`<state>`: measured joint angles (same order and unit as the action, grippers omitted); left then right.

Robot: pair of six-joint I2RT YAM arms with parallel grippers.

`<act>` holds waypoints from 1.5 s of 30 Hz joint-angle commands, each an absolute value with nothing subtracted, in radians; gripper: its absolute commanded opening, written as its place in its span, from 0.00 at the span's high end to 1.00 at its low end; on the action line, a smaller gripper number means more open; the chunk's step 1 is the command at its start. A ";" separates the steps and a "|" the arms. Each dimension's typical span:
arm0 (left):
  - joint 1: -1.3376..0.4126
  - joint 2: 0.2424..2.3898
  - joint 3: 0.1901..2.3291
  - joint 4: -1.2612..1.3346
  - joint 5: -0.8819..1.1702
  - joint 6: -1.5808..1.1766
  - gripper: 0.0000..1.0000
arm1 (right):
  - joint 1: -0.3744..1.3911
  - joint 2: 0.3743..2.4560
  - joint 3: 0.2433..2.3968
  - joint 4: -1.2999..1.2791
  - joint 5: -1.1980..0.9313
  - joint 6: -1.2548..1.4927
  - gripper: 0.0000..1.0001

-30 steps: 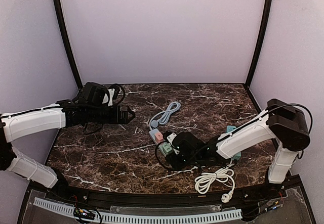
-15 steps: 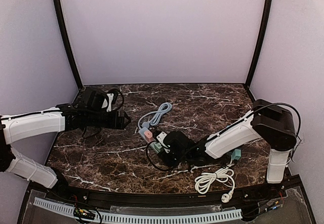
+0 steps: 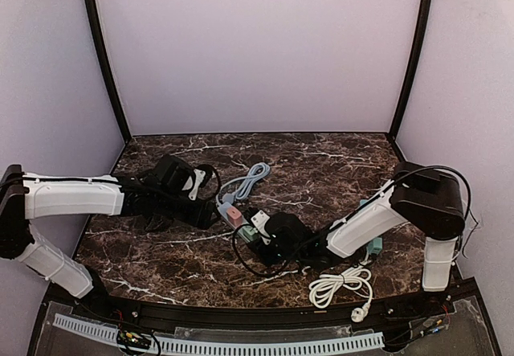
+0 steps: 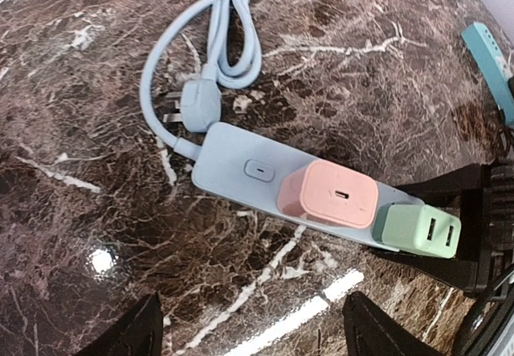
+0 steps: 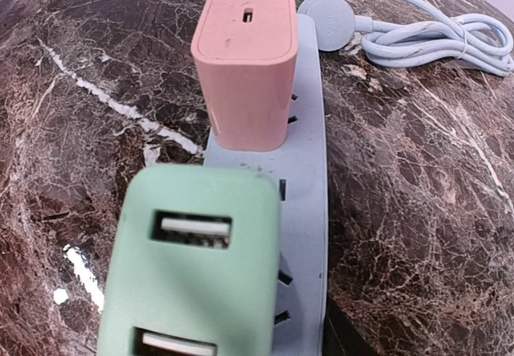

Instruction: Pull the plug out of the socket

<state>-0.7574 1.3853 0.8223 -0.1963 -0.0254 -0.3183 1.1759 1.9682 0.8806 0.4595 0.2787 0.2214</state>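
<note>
A light blue power strip (image 3: pixel 238 216) lies mid-table with a pink plug (image 3: pixel 231 210) and a green USB plug (image 3: pixel 250 230) seated in it. In the left wrist view the strip (image 4: pixel 241 163) lies just ahead, with the pink plug (image 4: pixel 329 197) and the green plug (image 4: pixel 416 231) on it. My left gripper (image 3: pixel 210 212) is open and empty, just short of the strip's near side. My right gripper (image 3: pixel 263 240) grips the strip's green-plug end; its black fingers (image 4: pixel 458 272) flank that end. In the right wrist view the green plug (image 5: pixel 193 268) fills the foreground and hides the fingers, with the pink plug (image 5: pixel 245 67) behind it.
The strip's blue cord (image 3: pixel 254 178) lies coiled behind it, its own plug (image 4: pixel 197 103) loose on the marble. A white coiled cable (image 3: pixel 341 284) lies at the front right. A teal object (image 3: pixel 372 248) sits by the right arm. Purple walls enclose the table.
My left arm has swung right and lowered until its open gripper is beside the strip. The right gripper has shifted the strip and its plugs a little to the left.
</note>
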 commanded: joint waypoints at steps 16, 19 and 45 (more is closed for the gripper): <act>-0.878 1.578 0.964 -0.195 -0.116 -0.144 0.26 | 1.184 2.035 0.851 0.562 0.207 0.205 1.00; -0.877 1.602 0.979 -0.195 -0.125 -0.136 0.27 | 1.184 2.034 0.849 0.567 0.202 0.203 1.00; -0.879 1.633 1.055 -0.211 -0.115 -0.132 0.72 | 1.183 2.058 0.862 0.562 0.198 0.203 1.00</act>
